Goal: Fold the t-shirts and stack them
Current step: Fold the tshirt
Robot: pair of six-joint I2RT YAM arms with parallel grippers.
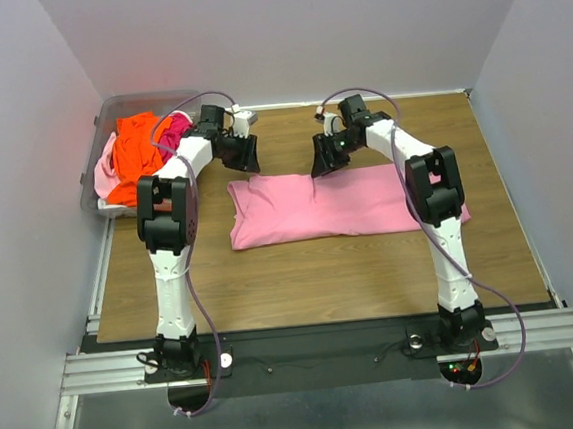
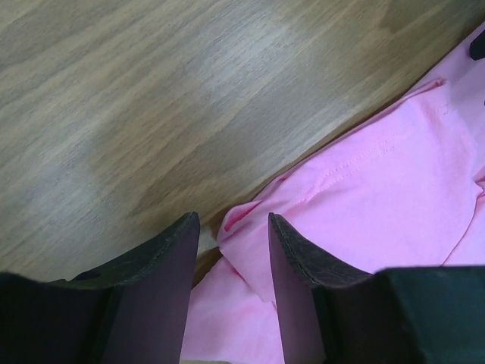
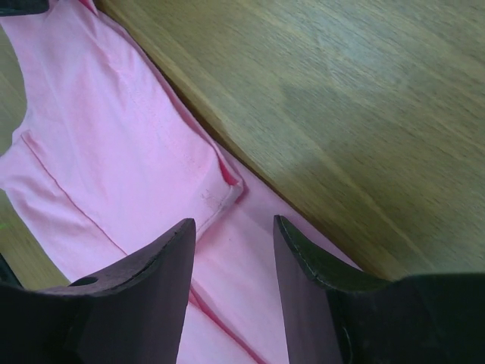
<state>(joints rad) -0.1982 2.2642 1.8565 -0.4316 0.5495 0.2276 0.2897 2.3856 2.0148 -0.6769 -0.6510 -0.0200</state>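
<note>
Work surface: wood-grain table [image 1: 322, 272], enclosed by plain pale walls [image 1: 291, 33] on the left, the right and the far side.
Near edge: aluminium rail [image 1: 319, 352] runs the width of the table; both arm bases are bolted along it, side by side.
Left arm [image 1: 169, 245]: white links with black joints, rising from the base and reaching toward the far left of the table.
Right arm [image 1: 447, 231]: same build, reaching toward the far centre; its forearm passes over the right end of the garment.
Light pink t-shirt [image 1: 336, 205]: lies flat across the middle of the table, folded into a long band running left to right, hems and stitched seams visible in the wrist views.
Left gripper [image 1: 244, 158]: poised at the far left corner of the band; its fingers [image 2: 151, 288] are spread, and a puckered corner of the pink cloth lies in the gap, not pinched.
Right gripper [image 1: 324, 159]: poised over the far edge of the band near its middle; its fingers [image 3: 144, 280] are spread apart, with a folded hem of the cloth below the gap and nothing clamped.
Clear plastic bin [image 1: 107, 115]: stands at the far left corner, beside the table edge.
Bin contents: bright orange t-shirt [image 1: 135, 147] heaped on top, hot pink t-shirt [image 1: 174, 134] at its right, pale pink t-shirt [image 1: 107, 170] draped over the near left rim.
</note>
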